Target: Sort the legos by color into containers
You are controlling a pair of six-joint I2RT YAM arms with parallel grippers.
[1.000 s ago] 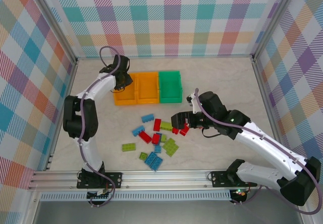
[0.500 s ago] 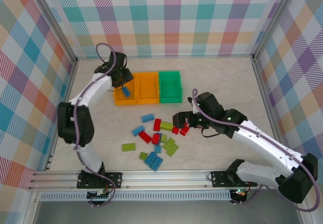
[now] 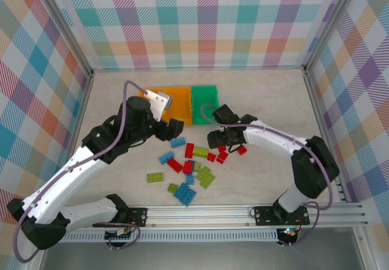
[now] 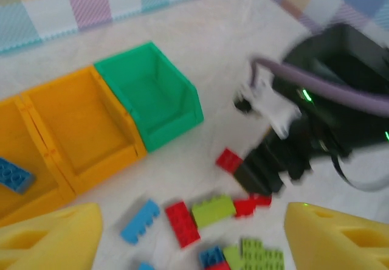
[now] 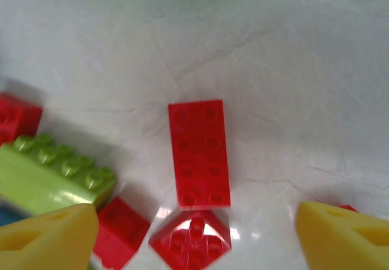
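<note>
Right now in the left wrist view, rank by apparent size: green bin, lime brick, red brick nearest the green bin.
1. Green rectangular plastic bin.
2. Lime green studded plastic brick.
3. Small red plastic brick, though it lies farther from the camera.

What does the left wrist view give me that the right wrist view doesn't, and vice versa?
Left wrist, not right wrist: the green bin, two orange bins, a blue brick lying in the leftmost one, and the right arm. Right wrist, not left wrist: a close look at a long red brick, studs up. Both: a lime brick beside small red bricks on the pale table.
</note>
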